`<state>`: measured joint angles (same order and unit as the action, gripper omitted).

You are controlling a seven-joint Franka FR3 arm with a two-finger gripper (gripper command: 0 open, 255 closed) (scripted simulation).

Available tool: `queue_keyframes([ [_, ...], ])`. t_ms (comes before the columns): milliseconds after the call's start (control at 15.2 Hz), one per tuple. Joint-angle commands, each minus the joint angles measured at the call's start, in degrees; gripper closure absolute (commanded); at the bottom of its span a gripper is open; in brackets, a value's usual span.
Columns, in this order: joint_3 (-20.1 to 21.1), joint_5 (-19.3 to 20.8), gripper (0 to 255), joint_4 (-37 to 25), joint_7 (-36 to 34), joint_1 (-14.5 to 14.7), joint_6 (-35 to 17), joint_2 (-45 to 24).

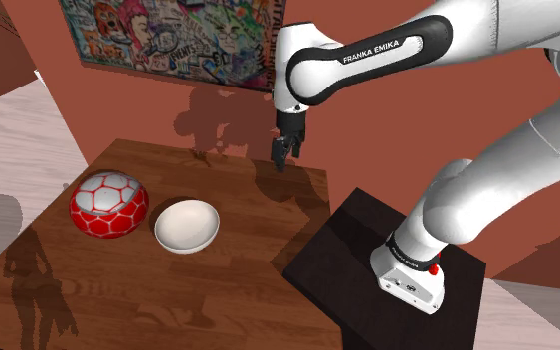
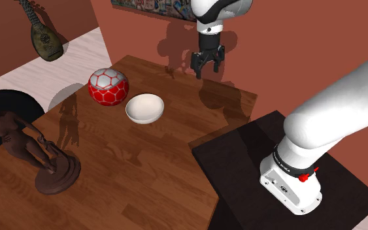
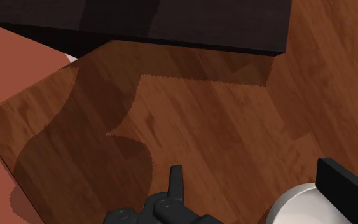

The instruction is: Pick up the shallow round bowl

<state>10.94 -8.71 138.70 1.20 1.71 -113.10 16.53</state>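
One bowl (image 1: pixel 186 226): white, shallow, round; upright on the wooden desk (image 1: pixel 218 298), just beside a red-and-white ball (image 1: pixel 108 204).
Pincer (image 2: pixel 208 70): fingers spread wide, gripping nothing; hangs above the desk's wall-side part, apart from the bowl.
Stand (image 1: pixel 367 249): dark box at the desk's edge.
Statue (image 2: pixel 25 147): brown figure standing on the desk.

A wooden table (image 1: pixel 218 288) carries a red and white football (image 1: pixel 108 204) near its far end. At the table's near edge stands a brown figurine of a person (image 2: pixel 12 134) on a round base. A crowded cartoon poster (image 1: pixel 168 35) hangs on the reddish-brown wall (image 1: pixel 367 139) behind the table. A lute-like instrument (image 2: pixel 45 40) shows against the wall beyond the table's corner.
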Motion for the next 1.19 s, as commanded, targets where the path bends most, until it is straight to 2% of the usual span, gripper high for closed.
queue_keyframes([
  [0,1.0,-0.2,0,-1.4,-1.1,0.4,-3.3,-4.2],
  [594,3.4,2.4,0,-12.3,-6.3,2.1,-13.9,-24.1],
  [1122,3.0,6.1,0,-27.0,-10.6,5.3,-18.2,-41.8],
])
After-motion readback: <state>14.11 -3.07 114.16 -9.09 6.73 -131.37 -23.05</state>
